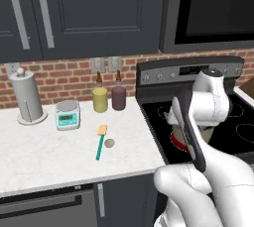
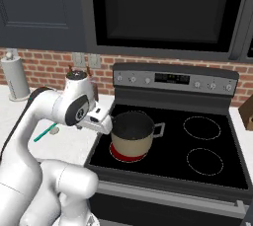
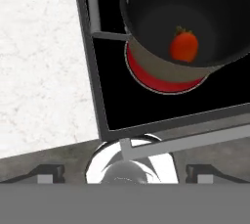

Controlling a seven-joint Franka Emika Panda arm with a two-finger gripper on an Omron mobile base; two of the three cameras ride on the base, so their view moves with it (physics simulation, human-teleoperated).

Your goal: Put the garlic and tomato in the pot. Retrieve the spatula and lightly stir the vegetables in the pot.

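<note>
The tomato [image 3: 183, 45] lies on the dark bottom of the beige pot [image 2: 132, 140], which stands on the stove's front left burner. My gripper [image 3: 124, 173] hovers open to the left of the pot, above the stove's left edge, with nothing between its fingertips [image 3: 48, 172]. On the white counter the teal spatula [image 1: 100, 142] lies with its yellow blade pointing to the back, and the pale garlic [image 1: 109, 143] rests just right of its handle. The right base view also has the spatula [image 2: 45, 132] and the garlic [image 2: 54, 130], behind my arm.
The burner [image 2: 127, 156] under the pot glows red. A yellow bottle [image 1: 99, 99] and a maroon bottle [image 1: 118, 97] stand at the brick wall, with a small scale [image 1: 67, 114] and a paper towel holder [image 1: 27, 98] further left. Two more burners [image 2: 201, 128] lie right of the pot.
</note>
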